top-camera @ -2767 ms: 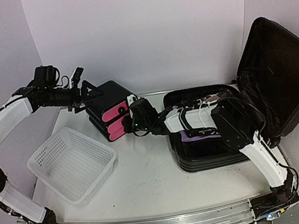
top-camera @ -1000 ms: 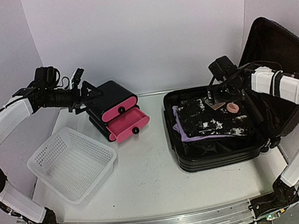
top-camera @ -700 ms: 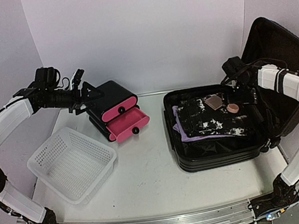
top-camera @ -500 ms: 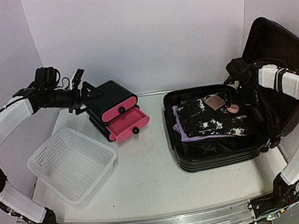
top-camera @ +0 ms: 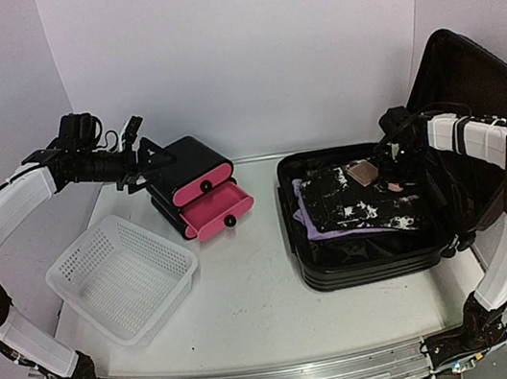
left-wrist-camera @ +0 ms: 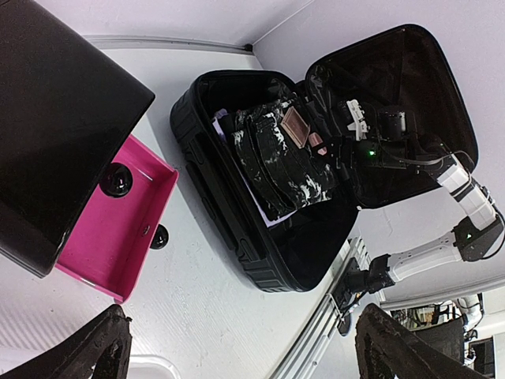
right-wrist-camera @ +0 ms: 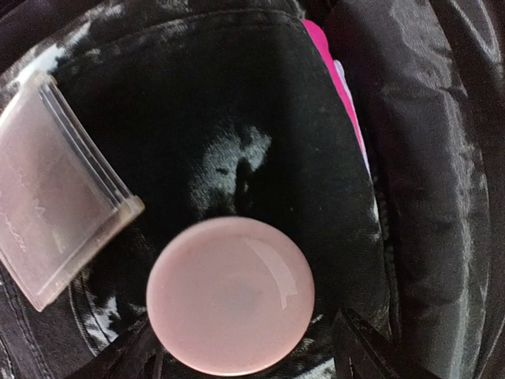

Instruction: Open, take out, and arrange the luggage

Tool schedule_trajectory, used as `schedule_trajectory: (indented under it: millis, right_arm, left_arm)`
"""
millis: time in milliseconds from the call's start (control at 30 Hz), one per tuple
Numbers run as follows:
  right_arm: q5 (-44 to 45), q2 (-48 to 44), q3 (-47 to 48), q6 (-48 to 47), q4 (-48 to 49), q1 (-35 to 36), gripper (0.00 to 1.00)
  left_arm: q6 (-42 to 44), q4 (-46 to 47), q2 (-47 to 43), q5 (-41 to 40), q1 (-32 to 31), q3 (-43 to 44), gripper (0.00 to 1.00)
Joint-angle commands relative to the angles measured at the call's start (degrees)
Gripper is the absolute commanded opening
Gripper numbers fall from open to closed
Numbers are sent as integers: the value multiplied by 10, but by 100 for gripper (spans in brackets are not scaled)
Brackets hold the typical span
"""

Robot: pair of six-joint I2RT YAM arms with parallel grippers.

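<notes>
Our right gripper has swung over to the luggage in the last three seconds. Left of the luggage, our left gripper hangs wide and empty, well apart from it. Inside the open luggage, the right gripper's spread jaws straddle the pink disc directly ahead of them, not yet clenched.

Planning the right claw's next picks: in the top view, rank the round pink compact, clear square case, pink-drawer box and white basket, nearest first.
1. Round pink compact, under the right claw, in the luggage.
2. Clear square case, just left of it.
3. Pink-drawer box, left of the luggage.
4. White basket, far left.
</notes>
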Motion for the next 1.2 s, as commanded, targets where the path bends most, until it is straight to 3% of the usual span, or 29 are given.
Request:
schedule_trajectory:
  millis: [0,333,567,800,1000,1167]
  right_arm:
    - [4,2,17,-6,34,-4,75]
    - [5,16,28,-14,48,-10,71]
    - [-16,26,33,-13,53,-12,58]
    - [-22,-37,20,-10,60,-4,42]
    - [-22,-76,30,-20,80,47,41]
    - [-42,-22,92,-31,93,133,41]
  left_arm:
    - [5,25,-13,8,1,3,99]
    - [5,25,-13,9,1,3,100]
    - [5,25,-11,10,1,3,99]
    - [3,25,-9,13,1,3,100]
    - [3,26,-7,11,1,2,100]
    - [2,25,-4,12,1,2,100]
